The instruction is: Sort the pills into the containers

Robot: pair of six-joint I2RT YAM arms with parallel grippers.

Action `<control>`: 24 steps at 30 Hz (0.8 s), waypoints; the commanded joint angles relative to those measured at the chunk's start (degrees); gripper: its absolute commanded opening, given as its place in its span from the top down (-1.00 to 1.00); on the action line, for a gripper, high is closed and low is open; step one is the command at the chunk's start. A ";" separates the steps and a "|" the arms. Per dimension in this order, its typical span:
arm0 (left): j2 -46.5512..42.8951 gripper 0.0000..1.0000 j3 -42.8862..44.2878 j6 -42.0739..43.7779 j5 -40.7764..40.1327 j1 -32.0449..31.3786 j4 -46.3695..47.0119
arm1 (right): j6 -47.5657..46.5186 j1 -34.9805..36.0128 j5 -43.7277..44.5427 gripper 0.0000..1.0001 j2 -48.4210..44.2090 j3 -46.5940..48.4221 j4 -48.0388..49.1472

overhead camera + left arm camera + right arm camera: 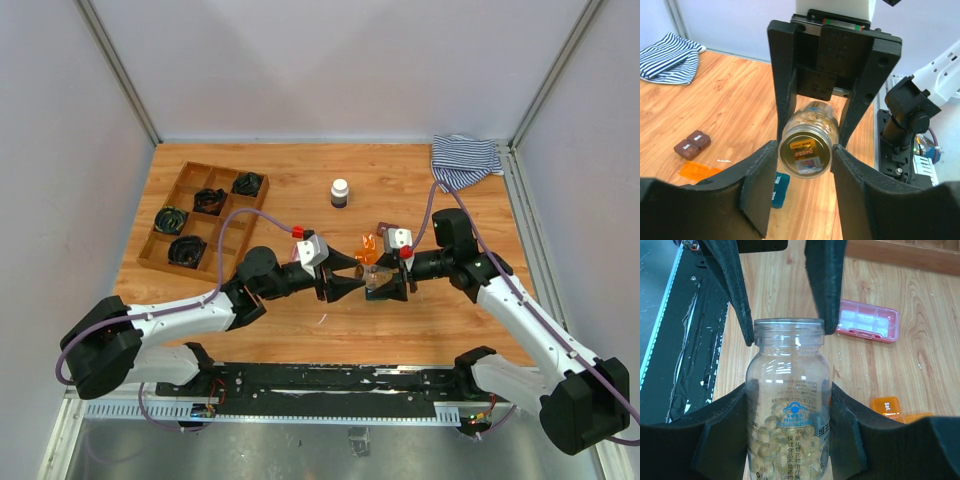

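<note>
A clear pill bottle [378, 276] with yellowish softgels is held off the table between both grippers. My right gripper [788, 407] is shut on its body [788, 390]. My left gripper [805, 156] is closed on the bottle's neck end, one finger on each side of the gold-coloured end face [805, 150]. A pink case [867, 322] lies shut on the table. An orange case [887, 406] shows beside it and in the top view [368, 250]. A brown case [692, 145], the orange case [699, 170] and a teal case [779, 189] lie below the grippers.
A wooden compartment tray [190, 168] with black coils sits at the back left. A small dark bottle with a white cap [340, 192] stands at the back centre. A striped cloth [465, 160] lies in the back right corner.
</note>
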 commanded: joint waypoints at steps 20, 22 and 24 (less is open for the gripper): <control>-1.59 0.98 6.57 -38.58 -32.13 -8.33 -16.65 | -0.45 -0.29 -1.76 0.99 -0.83 1.01 -0.08; -1.63 0.92 8.83 -40.45 -36.26 -10.15 -20.88 | -0.38 -0.37 -1.77 0.99 -0.79 1.06 -0.08; -1.59 0.74 9.08 -41.37 -36.27 -10.53 -21.07 | -0.37 -0.35 -1.69 0.99 -0.74 0.99 -0.08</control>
